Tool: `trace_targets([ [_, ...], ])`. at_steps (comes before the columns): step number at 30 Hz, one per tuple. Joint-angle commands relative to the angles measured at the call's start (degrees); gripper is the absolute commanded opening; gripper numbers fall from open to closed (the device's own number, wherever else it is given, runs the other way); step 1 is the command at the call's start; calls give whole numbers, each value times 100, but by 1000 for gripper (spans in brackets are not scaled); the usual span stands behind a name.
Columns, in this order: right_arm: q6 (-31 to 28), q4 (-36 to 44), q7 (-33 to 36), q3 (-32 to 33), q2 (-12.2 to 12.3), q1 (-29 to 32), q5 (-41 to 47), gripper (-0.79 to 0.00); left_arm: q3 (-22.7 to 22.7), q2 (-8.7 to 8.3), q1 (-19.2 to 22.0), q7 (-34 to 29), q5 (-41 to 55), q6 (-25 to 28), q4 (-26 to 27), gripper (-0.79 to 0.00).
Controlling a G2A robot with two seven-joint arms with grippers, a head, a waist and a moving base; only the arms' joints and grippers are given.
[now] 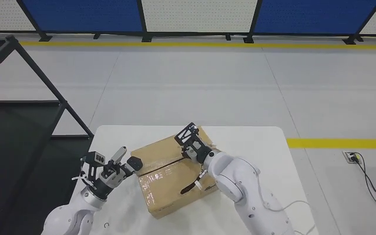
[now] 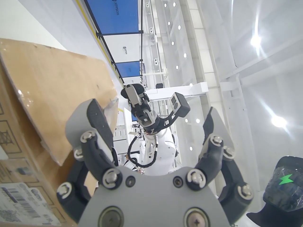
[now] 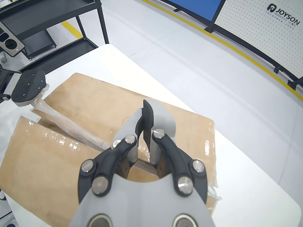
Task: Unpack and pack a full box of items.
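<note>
— What is seen from above?
— A cardboard box [image 1: 170, 185] is set on the white surface [image 1: 258, 147], flaps lying nearly flat. The left gripper [image 1: 127, 160] is held just beside the box's left end, and the right gripper [image 1: 191, 141] over the far flap.

— And from the left wrist?
— The fingers [image 2: 97, 119] are spread wide and nothing is held. One is set at the flap [image 2: 59, 76] corner, where crumpled tape [image 2: 111, 103] is stuck.

— From the right wrist?
— The fingers [image 3: 148, 116] are pressed together above the box top, and nothing is seen gripped. A loose tape strip [image 3: 71, 126] is laid along the centre seam, from under these fingers out to the left gripper's pad [image 3: 28, 88]. Its free end is judged nearer the left arm, so a pull along the seam is called for.
</note>
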State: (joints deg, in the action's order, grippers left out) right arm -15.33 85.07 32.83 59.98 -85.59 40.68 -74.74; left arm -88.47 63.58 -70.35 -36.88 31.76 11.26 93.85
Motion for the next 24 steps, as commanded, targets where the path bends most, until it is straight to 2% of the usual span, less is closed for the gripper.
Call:
trace_targets([
  [1, -149, 76, 48, 34, 22, 52, -26, -785, -20, -2, -47, -7, -1, -11, 37, 0],
  [11, -1679, 448, 380, 315, 219, 186, -235, -785, -74, 0, -121, 26, 50, -8, 78, 0],
  [12, -1784, 533, 371, 333, 240, 213, -327, -406, -76, 1, -124, 24, 50, -7, 78, 0],
  [13, -1859, 607, 347, 350, 259, 249, -418, -114, -77, 1, -125, 23, 50, -7, 78, 0],
  [14, -1928, 683, 331, 358, 279, 278, -537, -18, -79, 1, -127, 22, 50, -6, 78, 0],
  [15, -2021, 753, 323, 348, 297, 303, -667, 0, -78, 1, -127, 17, 47, -6, 78, 0],
  [21, -2568, 891, 344, 194, 364, 277, -1131, 0, -87, 3, -138, -18, 81, 0, 101, 0],
  [24, -2528, 696, 524, 47, 347, 57, -1307, 0, -79, 7, -152, -17, 100, 2, 132, 0],
])
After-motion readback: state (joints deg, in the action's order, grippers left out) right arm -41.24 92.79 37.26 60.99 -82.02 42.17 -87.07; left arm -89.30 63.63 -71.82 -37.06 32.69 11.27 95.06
